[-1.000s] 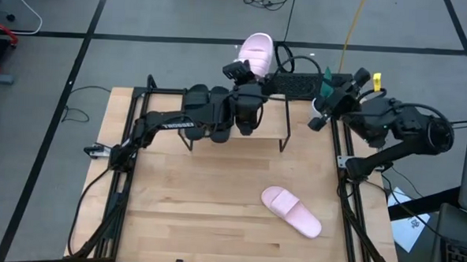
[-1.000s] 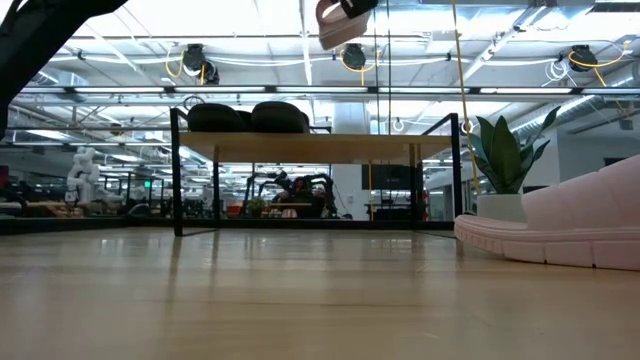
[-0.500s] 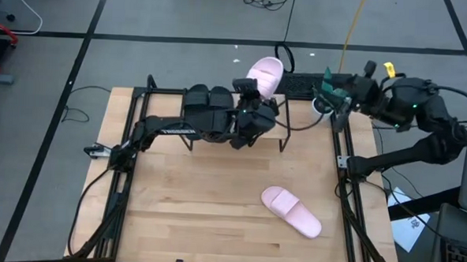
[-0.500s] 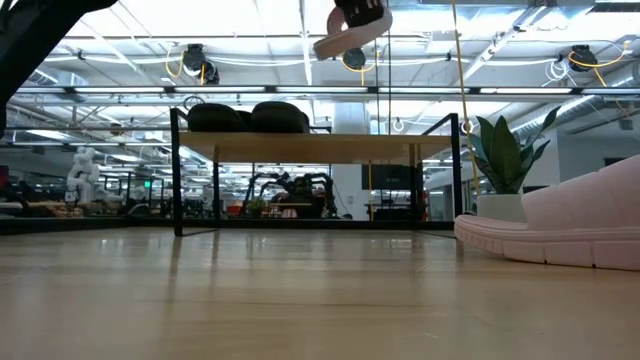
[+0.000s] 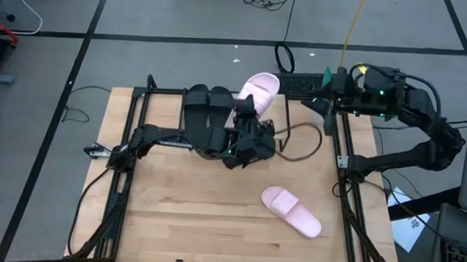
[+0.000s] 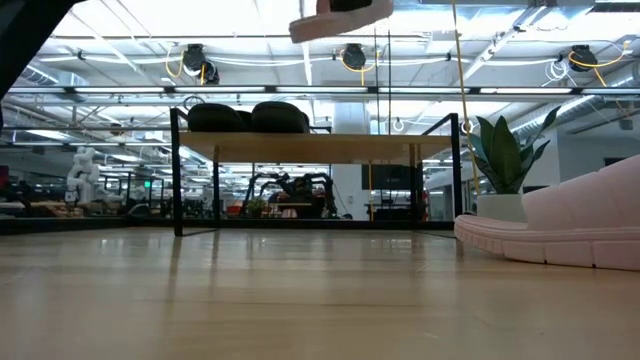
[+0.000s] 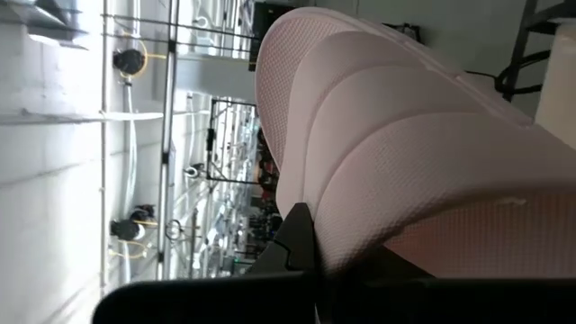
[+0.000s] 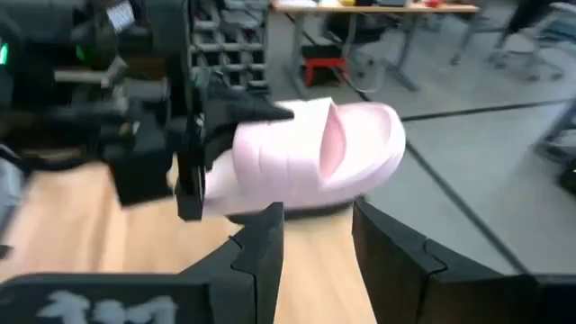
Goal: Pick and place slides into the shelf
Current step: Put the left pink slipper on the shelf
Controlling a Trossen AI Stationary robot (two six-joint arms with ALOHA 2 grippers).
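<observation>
Pink slide (image 7: 405,153) up close looks like soft matte foam with a fine dimpled texture. Black slides (image 5: 209,101) are matte too. Bench (image 5: 191,200) is pale, smooth wood; shelf (image 6: 310,146) has a light wood top on thin black metal legs.

A robotics lab or industrial workshop is being shown: exposed ceiling ducts and strip lights (image 6: 200,60) are being seen overhead, a taped concrete floor (image 5: 183,18) is surrounding the wooden table (image 5: 198,216), and workbenches (image 8: 378,9) are standing in the background.
</observation>
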